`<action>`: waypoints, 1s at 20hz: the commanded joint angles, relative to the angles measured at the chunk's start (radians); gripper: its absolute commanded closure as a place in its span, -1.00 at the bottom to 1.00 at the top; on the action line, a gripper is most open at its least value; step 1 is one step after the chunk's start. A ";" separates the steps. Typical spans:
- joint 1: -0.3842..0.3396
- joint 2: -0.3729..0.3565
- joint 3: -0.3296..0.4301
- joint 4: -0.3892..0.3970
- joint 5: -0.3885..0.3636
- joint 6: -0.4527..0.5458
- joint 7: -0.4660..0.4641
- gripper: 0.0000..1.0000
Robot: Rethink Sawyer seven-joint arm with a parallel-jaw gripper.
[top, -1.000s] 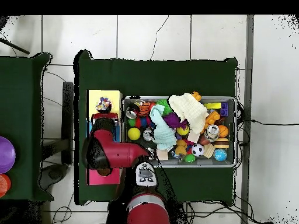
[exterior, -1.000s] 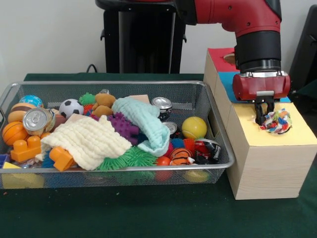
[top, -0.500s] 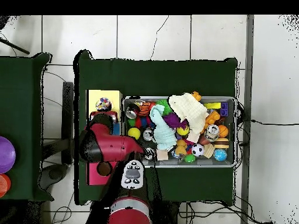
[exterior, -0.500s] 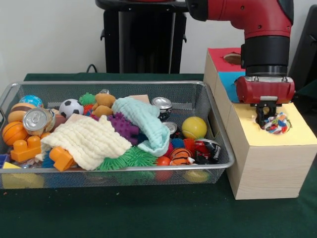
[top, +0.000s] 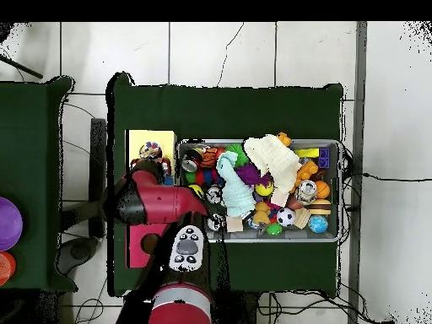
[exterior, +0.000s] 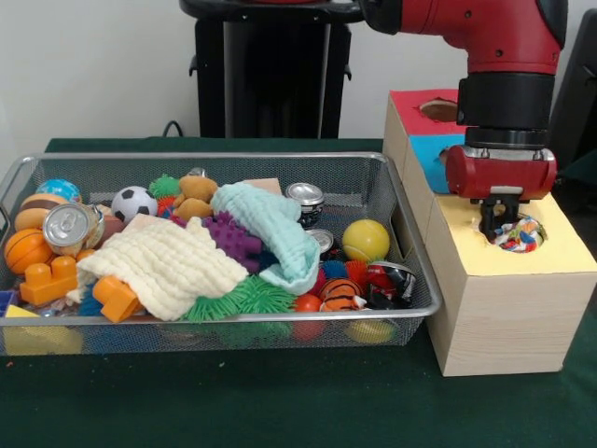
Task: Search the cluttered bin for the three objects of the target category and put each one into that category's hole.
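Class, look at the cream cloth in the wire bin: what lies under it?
Poking out beneath the cream cloth are an orange block at its front edge, green spiky toys and a purple spiky toy. Whatever lies under its middle is covered and cannot be seen.

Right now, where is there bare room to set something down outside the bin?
The green table is bare in front of the wire bin and wooden box. The box's yellow top is free near its front edge, behind it sits the rope toy. The bin is crowded throughout.
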 commanded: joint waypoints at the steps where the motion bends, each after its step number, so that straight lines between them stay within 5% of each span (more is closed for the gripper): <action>1: -0.040 0.114 -0.054 0.017 -0.005 0.175 0.119 1.00; 2: -0.038 0.113 -0.054 0.025 0.006 0.176 0.138 -1.00; 14: -0.057 0.112 -0.037 0.039 -0.024 0.091 0.138 -1.00; 20: -0.055 0.075 -0.049 0.055 -0.013 0.136 0.142 -1.00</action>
